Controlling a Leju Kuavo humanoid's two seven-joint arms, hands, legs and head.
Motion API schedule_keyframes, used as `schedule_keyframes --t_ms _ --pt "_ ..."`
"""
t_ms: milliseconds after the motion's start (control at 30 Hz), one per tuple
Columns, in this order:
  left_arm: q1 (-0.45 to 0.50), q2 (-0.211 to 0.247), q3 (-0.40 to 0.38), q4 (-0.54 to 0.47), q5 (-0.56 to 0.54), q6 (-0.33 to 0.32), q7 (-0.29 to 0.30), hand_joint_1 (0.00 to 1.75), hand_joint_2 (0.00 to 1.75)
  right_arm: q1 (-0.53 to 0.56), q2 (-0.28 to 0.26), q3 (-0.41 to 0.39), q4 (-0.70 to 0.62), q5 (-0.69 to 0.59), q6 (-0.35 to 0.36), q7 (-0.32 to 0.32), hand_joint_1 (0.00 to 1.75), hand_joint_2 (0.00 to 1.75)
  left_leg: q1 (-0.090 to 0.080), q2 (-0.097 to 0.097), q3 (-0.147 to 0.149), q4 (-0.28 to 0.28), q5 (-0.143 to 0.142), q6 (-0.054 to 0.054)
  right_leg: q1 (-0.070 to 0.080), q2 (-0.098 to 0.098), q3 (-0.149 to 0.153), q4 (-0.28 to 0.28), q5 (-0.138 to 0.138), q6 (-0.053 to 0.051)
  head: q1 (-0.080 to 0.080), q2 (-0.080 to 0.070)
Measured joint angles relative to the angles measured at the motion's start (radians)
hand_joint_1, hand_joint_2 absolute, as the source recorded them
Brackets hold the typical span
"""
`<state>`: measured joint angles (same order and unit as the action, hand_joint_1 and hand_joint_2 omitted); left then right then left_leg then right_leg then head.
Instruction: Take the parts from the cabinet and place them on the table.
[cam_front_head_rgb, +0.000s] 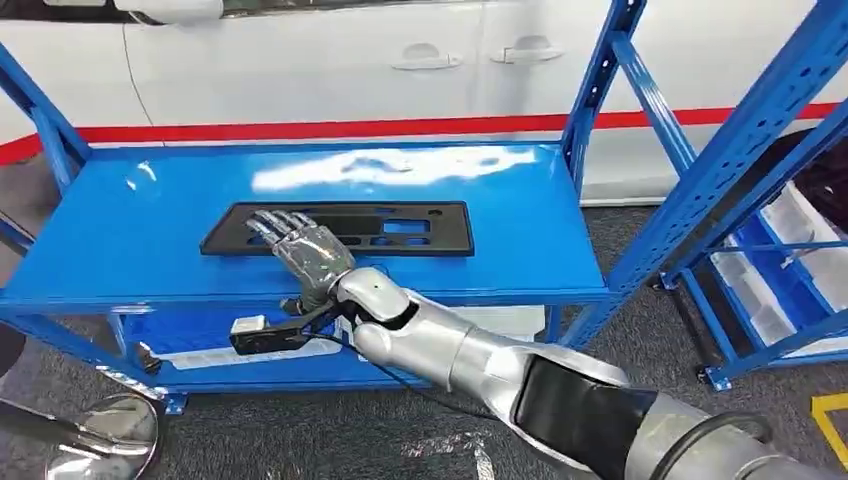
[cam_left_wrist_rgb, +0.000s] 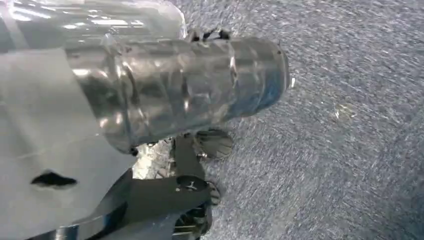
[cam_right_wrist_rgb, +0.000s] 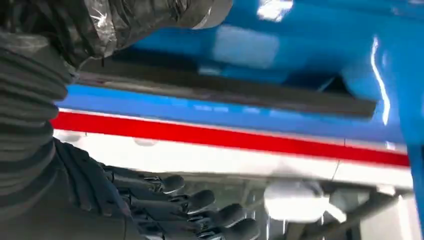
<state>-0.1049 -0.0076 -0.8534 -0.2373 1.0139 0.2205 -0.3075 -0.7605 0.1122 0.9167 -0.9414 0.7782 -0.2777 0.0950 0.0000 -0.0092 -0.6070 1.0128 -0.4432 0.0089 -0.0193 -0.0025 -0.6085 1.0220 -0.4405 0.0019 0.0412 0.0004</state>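
A flat black plastic part (cam_front_head_rgb: 400, 230) with several cut-outs lies on the top blue shelf (cam_front_head_rgb: 150, 230) of the cabinet. My right hand (cam_front_head_rgb: 305, 250) reaches in from the lower right, its fingers stretched out flat over the part's left end. In the right wrist view the part's long dark edge (cam_right_wrist_rgb: 225, 92) runs across in front of the hand, and the fingers (cam_right_wrist_rgb: 200, 202) are close together, holding nothing. Whether the palm touches the part is unclear. My left hand (cam_left_wrist_rgb: 180, 90) hangs over the grey carpet, and its fingers are mostly hidden.
Blue uprights (cam_front_head_rgb: 595, 90) frame the shelf on the right. A white car body with a red stripe (cam_front_head_rgb: 300, 130) stands right behind it. The lower shelf holds white items (cam_front_head_rgb: 250, 325). A second blue rack with clear bins (cam_front_head_rgb: 790, 270) stands at the right.
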Motion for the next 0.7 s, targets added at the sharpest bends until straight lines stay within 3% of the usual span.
schedule_keyframes --t_ms 33,67,100,133,200,233,267,300,367,400,433,533,600,700 --pt "-0.001 0.0 -0.006 0.0 -0.004 0.001 0.003 0.0 0.0 -0.011 0.01 0.002 0.027 -0.004 0.006 -0.002 0.0 1.75 0.001 0.0 0.002 -0.005 0.004 0.007 0.001 0.0 0.002 -0.002 0.001 0.007 -0.001 0.0" --pt "-0.002 -0.001 -0.008 0.0 -0.005 0.001 0.008 0.0 0.0 -0.024 0.02 0.003 0.053 -0.006 0.012 -0.002 0.0 1.75 0.012 0.002 0.008 -0.016 0.011 0.016 -0.001 0.0 -0.008 0.009 -0.009 0.012 0.0 0.0" --pt "-0.005 -0.002 -0.011 0.0 -0.008 0.001 0.011 0.0 0.0 -0.041 0.03 0.003 0.08 -0.008 0.02 -0.004 0.0 1.75 0.009 0.002 0.009 -0.019 0.012 0.022 0.002 0.001 -0.019 0.038 -0.03 0.013 0.0 0.0" --pt "-0.009 -0.002 -0.017 0.0 -0.014 0.001 0.012 0.0 0.0 -0.058 0.04 0.005 0.114 -0.01 0.029 -0.004 0.0 1.75 0.009 0.003 0.009 -0.018 0.013 0.03 0.001 0.002 -0.052 0.111 -0.071 0.013 0.0 0.0" --pt "-0.015 -0.002 -0.03 0.0 -0.015 -0.001 0.014 0.0 0.0 -0.073 0.053 0.006 0.165 -0.015 0.045 -0.003 0.0 1.75 0.007 0.003 0.009 -0.018 0.011 0.033 0.002 0.002 -0.13 0.275 -0.133 0.015 0.0 0.0" --pt "-0.016 -0.003 -0.032 0.0 -0.015 -0.001 0.014 0.0 0.0 -0.076 0.057 0.006 0.189 -0.017 0.05 -0.001 0.0 1.75 0.007 0.002 0.009 -0.016 0.01 0.034 0.001 0.002 -0.152 0.315 -0.137 0.015 0.001 0.0" --pt "-0.016 -0.002 -0.033 0.0 -0.016 -0.002 0.014 0.0 0.0 -0.079 0.063 0.007 0.21 -0.019 0.055 0.001 0.0 1.75 0.007 0.001 0.009 -0.015 0.009 0.034 0.0 0.001 -0.152 0.307 -0.118 0.015 0.001 0.0" --pt "-0.016 -0.002 -0.035 0.0 -0.017 -0.002 0.014 0.0 0.0 -0.088 0.068 0.009 0.233 -0.022 0.056 0.005 0.0 1.75 0.008 0.0 0.009 -0.012 0.007 0.033 0.0 0.001 -0.131 0.254 -0.08 0.014 0.0 0.0" --pt "-0.017 -0.003 -0.043 0.0 -0.022 -0.002 0.02 0.0 0.0 -0.114 0.081 0.011 0.27 -0.024 0.059 0.012 0.0 1.75 0.008 0.001 0.009 -0.001 -0.001 0.027 0.0 0.001 -0.051 0.083 0.005 0.007 0.0 0.0" --pt "-0.018 -0.003 -0.047 0.0 -0.024 -0.003 0.02 0.0 0.0 -0.127 0.083 0.011 0.286 -0.024 0.063 0.018 0.0 1.75 0.006 0.001 0.005 0.005 -0.007 0.02 0.002 0.001 -0.025 0.031 -0.002 0.003 0.0 0.0" --pt "-0.021 -0.003 -0.051 0.0 -0.025 -0.003 0.021 0.0 0.0 -0.138 0.091 0.012 0.299 -0.024 0.067 0.02 0.0 1.75 -0.001 0.001 -0.001 0.018 -0.01 0.014 0.004 0.002 -0.02 0.018 -0.001 0.002 -0.001 0.0" --pt "-0.02 -0.003 -0.056 0.0 -0.024 -0.002 0.025 0.0 0.0 -0.153 0.093 0.012 0.343 -0.024 0.07 0.045 0.0 1.75 0.004 0.002 0.001 0.008 -0.004 0.003 0.011 0.005 -0.022 0.02 0.003 -0.009 0.0 0.0" --pt "-0.019 -0.003 -0.056 0.0 -0.024 0.001 0.026 0.0 0.0 -0.168 0.095 0.012 0.359 -0.024 0.071 0.061 0.0 1.75 0.006 0.003 -0.011 0.033 -0.031 -0.008 0.0 0.005 -0.016 0.01 0.008 -0.019 -0.001 0.0" --pt "-0.02 -0.004 -0.06 0.0 -0.025 0.003 0.029 0.0 0.0 -0.186 0.095 0.012 0.384 -0.021 0.084 0.085 0.0 1.75 0.011 0.004 -0.112 0.25 -0.128 -0.021 0.001 0.004 -0.016 0.01 0.007 -0.025 -0.001 0.0"
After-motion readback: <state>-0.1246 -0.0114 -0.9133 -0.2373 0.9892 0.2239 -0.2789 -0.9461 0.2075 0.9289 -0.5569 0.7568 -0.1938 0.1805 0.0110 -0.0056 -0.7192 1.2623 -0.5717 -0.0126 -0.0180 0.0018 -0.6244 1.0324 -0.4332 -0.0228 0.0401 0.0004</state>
